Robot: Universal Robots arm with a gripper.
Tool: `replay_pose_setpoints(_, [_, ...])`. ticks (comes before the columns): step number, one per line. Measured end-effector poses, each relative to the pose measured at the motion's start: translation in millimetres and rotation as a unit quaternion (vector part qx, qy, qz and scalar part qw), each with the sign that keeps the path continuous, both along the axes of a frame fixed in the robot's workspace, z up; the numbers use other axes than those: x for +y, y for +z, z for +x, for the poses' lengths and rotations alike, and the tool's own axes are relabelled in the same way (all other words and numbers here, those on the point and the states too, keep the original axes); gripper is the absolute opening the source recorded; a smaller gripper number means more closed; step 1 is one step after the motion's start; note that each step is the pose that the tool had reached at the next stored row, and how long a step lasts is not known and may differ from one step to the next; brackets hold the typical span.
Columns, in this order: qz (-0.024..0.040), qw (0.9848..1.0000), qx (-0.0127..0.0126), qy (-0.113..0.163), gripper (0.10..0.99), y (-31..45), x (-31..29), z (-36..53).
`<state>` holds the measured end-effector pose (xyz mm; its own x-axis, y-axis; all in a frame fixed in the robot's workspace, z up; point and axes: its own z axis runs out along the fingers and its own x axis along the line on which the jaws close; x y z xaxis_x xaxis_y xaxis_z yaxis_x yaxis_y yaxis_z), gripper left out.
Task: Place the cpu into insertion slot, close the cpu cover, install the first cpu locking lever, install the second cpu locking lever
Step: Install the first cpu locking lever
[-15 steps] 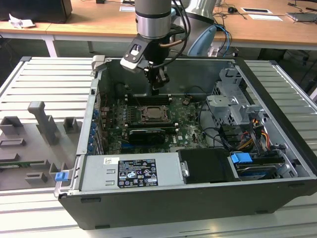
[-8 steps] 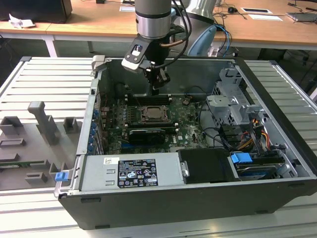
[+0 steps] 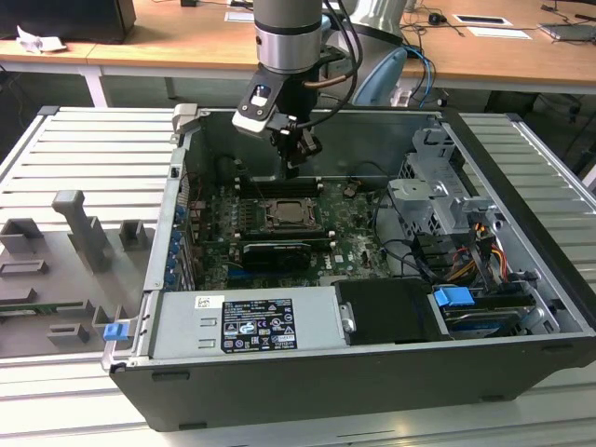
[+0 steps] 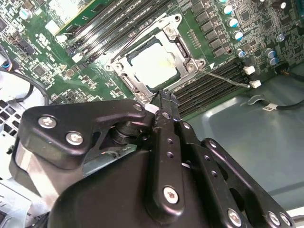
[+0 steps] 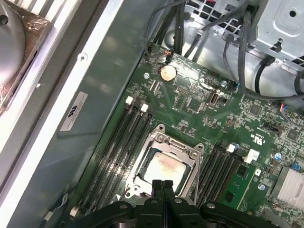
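Cpu (image 5: 164,166): flat pale silvery square, being shown seated in the insertion slot (image 5: 158,134) under the lowered thin steel cpu cover (image 5: 190,166), just beyond the tips of the hand (image 5: 164,183), whose fingers are being held closed on nothing. Judged risk: the springy wire lever (image 4: 229,79) slipping off the smooth tips and the green board (image 5: 199,109) being scratched.

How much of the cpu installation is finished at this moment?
The cpu sits in the insertion slot and the cpu cover lies flat over it. The shut gripper is at the cover's edge. One locking lever sticks out sideways, seemingly unlatched, so the levers look left to do.
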<state>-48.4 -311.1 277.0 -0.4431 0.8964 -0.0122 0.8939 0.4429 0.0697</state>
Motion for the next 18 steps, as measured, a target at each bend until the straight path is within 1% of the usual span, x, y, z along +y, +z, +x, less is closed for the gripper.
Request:
replay_pose_setpoints(7, [0.0, 0.9996, 0.0, 0.027, 0.106, 0.0, 0.0, 0.0])
replay_pose_setpoints(10, [0.0, 0.9985, 0.0, 0.055, 0.106, 0.0, 0.0, 0.0])
replay_pose_setpoints(11, [0.0, 0.9979, 0.0, 0.065, 0.106, 0.0, 0.0, 0.0])
replay_pose_setpoints(12, [0.0, 0.9968, 0.0, 0.081, 0.106, 0.0, 0.0, 0.0])
replay_pose_setpoints(14, [0.0, 0.9955, 0.0, 0.095, 0.106, 0.0, -0.3, 0.0])
replay_pose_setpoints(17, [0.0, 0.9933, 0.0, 0.115, 0.106, 0.0, -3.4, -0.7])
replay_pose_setpoints(18, [0.0, 0.9922, 0.0, 0.124, 0.106, 0.0, -4.4, -0.8])
